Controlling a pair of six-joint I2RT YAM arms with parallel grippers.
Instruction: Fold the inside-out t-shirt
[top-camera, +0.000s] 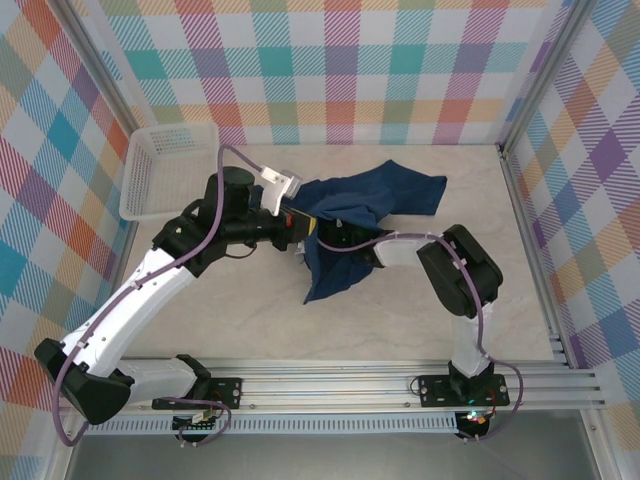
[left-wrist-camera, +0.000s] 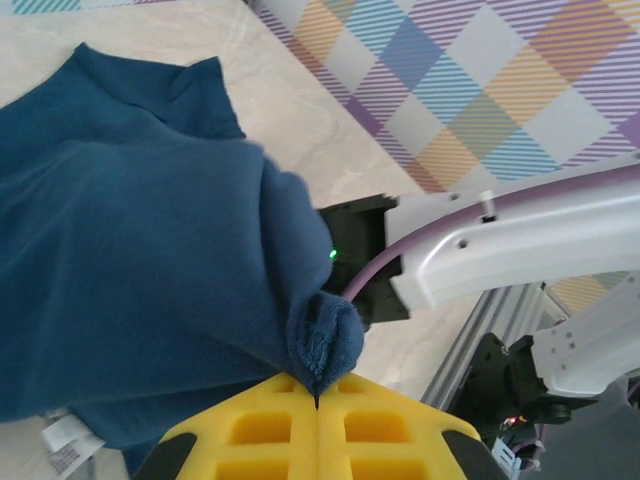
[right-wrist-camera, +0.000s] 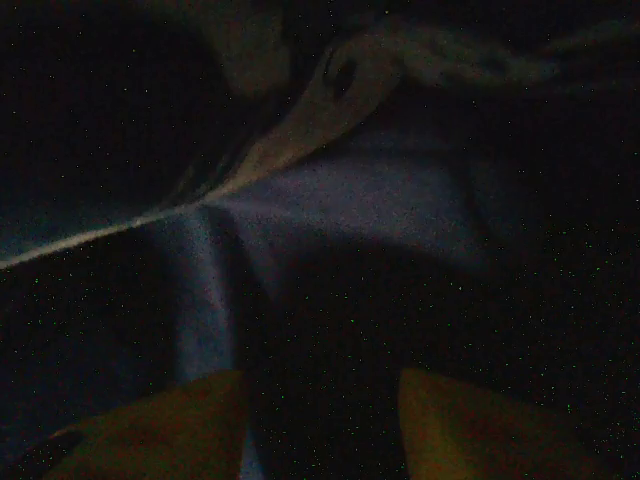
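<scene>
At the left of the counter (top-camera: 400, 320) a white basket (top-camera: 165, 170) sits well apart from the work. Next to the right, the left gripper (left-wrist-camera: 317, 402) has its yellow fingers pressed together on a bunched fold of the inside-out t-shirt (top-camera: 395, 190). The shirt lies rumpled at mid-counter, one part spread toward the back wall and another trailing toward us. A white care label (left-wrist-camera: 62, 440) shows at its lower edge. Further right, the right gripper (right-wrist-camera: 320, 380) is buried in the cloth, its fingers spread with a gap between them. We judge the risks as these: the left pinch is small and near an edge, so a sideways pull could slip it free. The right fingers could also close on more than one layer and drag the whole shirt into a tighter heap. The right wrist view is very dark, so we cannot tell which layer faces those fingers. Collar, sleeves and hem are hard to pick out in the crumple.
</scene>
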